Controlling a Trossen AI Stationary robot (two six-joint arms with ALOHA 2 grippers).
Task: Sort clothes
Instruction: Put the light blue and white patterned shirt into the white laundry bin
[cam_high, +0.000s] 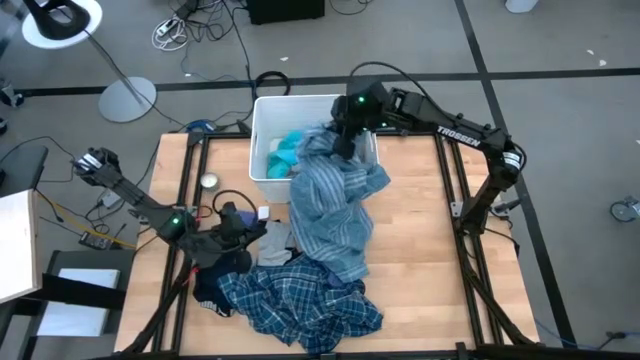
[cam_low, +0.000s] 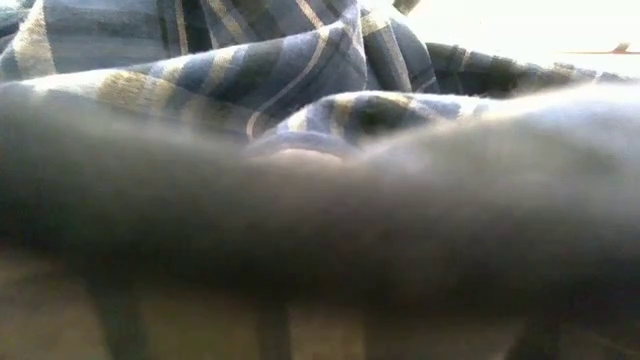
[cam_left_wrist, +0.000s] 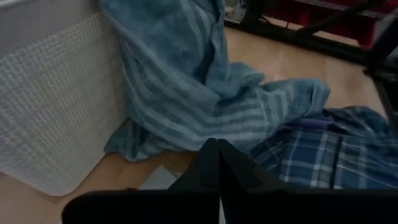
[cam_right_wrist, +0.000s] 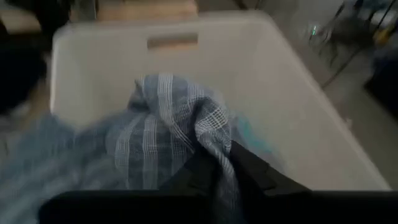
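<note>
Overhead, my right gripper (cam_high: 345, 140) pinches the blue-grey striped shirt (cam_high: 335, 215) at the white bin (cam_high: 262, 125) rim; its length trails toward the plaid shirt (cam_high: 300, 305). Low view shows only soft plaid folds. Left wrist: my left gripper (cam_left_wrist: 217, 163) is clenched, empty. Right wrist: thin woven stripe bunched between my fingers.

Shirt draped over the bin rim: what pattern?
Blue-grey striped shirt; clearest in the left wrist view.
</note>
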